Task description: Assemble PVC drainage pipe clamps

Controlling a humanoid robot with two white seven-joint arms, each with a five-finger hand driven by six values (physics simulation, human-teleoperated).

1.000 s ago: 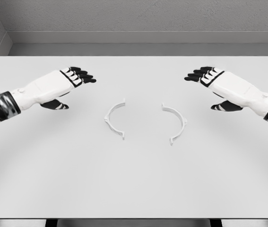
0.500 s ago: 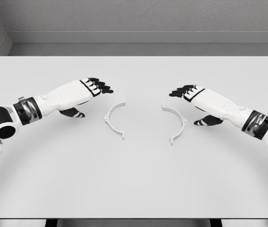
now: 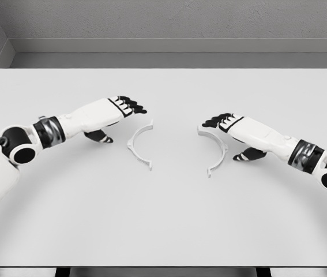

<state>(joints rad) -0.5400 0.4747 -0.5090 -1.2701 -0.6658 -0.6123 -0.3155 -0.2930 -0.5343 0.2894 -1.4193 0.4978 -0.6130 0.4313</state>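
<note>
On white tabletop, thin, light, stiff clamp halves, best pinched mid-arc; both robot hands spread, empty.

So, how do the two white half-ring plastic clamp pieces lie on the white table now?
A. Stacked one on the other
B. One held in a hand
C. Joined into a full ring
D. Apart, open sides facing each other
D: the left white half-ring plastic clamp piece and the right white half-ring plastic clamp piece lie apart on the white table, open sides facing each other.
</note>
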